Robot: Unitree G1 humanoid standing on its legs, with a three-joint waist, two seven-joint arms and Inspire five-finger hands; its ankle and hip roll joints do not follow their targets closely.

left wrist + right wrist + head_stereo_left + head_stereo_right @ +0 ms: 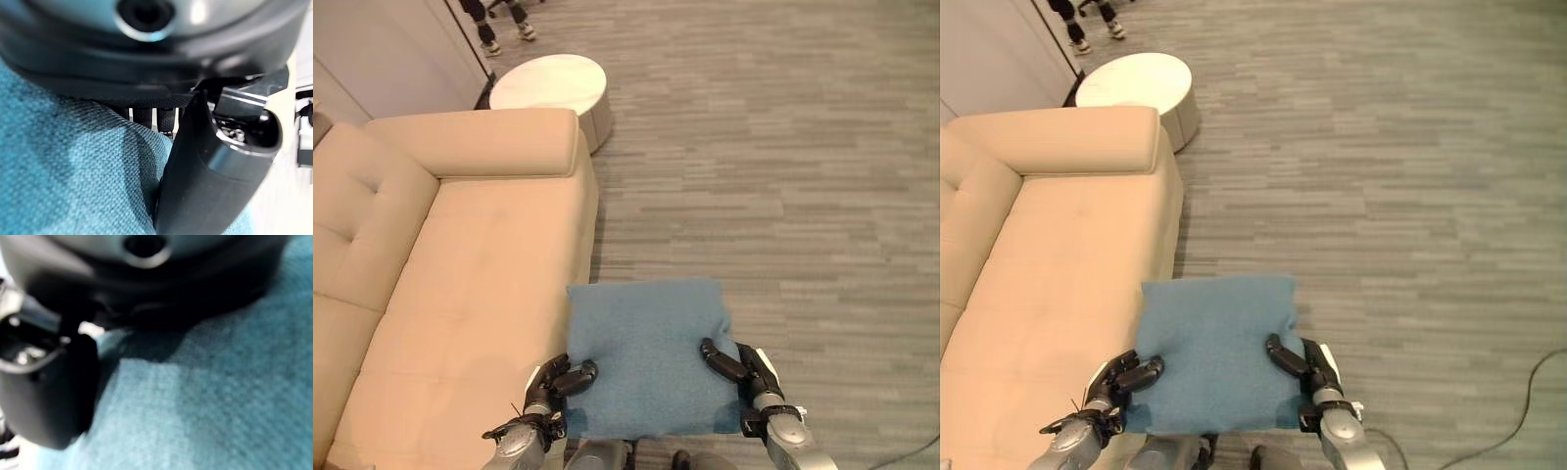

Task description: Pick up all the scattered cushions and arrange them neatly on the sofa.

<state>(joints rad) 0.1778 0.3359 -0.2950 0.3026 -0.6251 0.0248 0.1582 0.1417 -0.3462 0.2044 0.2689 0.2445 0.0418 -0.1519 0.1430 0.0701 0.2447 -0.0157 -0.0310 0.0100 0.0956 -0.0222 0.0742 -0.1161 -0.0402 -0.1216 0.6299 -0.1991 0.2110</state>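
With the blue cushion [646,354] held flat between them, my left hand [553,384] pinches its left edge and my right hand [744,370] clamps its right edge, thumbs curled on top. It hangs above the wooden floor [783,176], just beside the beige sofa [460,284]; a round white table [548,86] stands beyond.

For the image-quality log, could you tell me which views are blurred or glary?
Right wrist view: blue cushion soft, out of focus, right hand a dark blur. Left wrist view: weave sharp, thumb glinting. Left eye view: even light, round white table bright, mild glare.
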